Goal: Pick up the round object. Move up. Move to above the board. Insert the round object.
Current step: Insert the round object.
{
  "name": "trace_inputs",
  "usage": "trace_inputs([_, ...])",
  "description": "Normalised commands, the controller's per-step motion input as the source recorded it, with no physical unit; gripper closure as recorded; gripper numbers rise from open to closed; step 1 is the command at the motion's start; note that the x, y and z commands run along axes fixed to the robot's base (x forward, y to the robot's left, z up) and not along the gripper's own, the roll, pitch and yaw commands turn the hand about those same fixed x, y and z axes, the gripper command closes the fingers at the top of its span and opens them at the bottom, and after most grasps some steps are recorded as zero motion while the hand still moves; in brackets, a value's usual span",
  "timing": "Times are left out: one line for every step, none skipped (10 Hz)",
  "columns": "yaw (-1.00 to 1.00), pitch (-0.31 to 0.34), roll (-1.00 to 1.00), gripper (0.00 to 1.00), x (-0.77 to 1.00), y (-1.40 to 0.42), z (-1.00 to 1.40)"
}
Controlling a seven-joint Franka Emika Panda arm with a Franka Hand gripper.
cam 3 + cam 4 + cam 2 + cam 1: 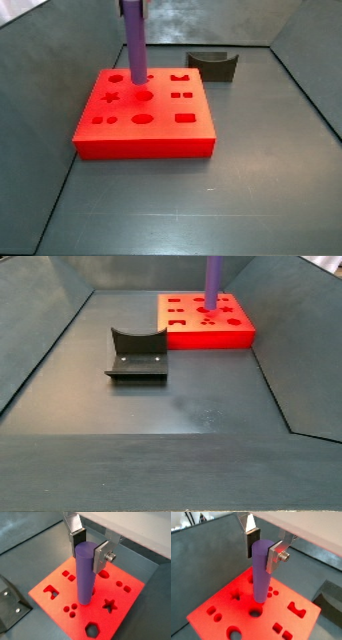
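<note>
My gripper (262,549) is shut on the top of the purple cylinder peg (261,577) and holds it upright over the red board (244,582). Both wrist views show this, with the gripper (89,549), the peg (83,577) and the board (103,589). The peg's lower end hangs close to the board's top, near a round hole (256,613). I cannot tell whether it touches. In both side views the peg (134,40) (213,281) runs out of the frame and the gripper is out of view, but for the finger ends in the first. The board (140,145) (207,336) lies flat on the floor.
The dark fixture with a curved notch stands on the floor apart from the board (214,65) (136,353); it also shows in both wrist views (328,594) (10,607). Grey walls enclose the floor on all sides.
</note>
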Motion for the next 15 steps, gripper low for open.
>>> trace_inputs([0.00,-0.299,-0.30,1.00,0.00,-0.19,-0.23])
trace_inputs([0.02,-0.194,-0.24,1.00,0.06,-0.19,-0.12])
trace_inputs([0.00,-0.136,-0.16,1.00,0.11,-0.18,-0.20])
trace_inputs([0.01,-0.084,-0.10,1.00,0.07,-0.18,-0.28])
trace_inputs([0.07,-0.059,-0.04,1.00,0.00,-0.15,-0.19])
trace_inputs([0.04,-0.010,0.00,1.00,-0.01,0.00,-0.21])
trace_inputs([0.02,-0.020,0.00,1.00,-0.01,0.00,-0.28])
trace_inputs([0.02,-0.037,0.00,1.00,-0.03,0.00,-0.38])
trace_inputs([0.00,-0.056,-0.01,1.00,-0.16,-0.05,-0.35])
trace_inputs([0.03,-0.100,-0.03,1.00,-0.04,-0.07,-0.39])
trace_inputs([0.02,-0.044,-0.02,1.00,0.15,-0.04,-0.53])
trace_inputs([0.00,0.000,-0.03,1.00,0.39,0.00,-0.55])
trace_inputs([-0.18,-0.019,-0.13,1.00,0.43,0.00,-0.37])
trace_inputs([-0.12,-0.131,-0.09,1.00,0.31,0.00,-0.43])
trace_inputs([-0.07,0.000,-0.02,1.00,0.26,0.22,-0.31])
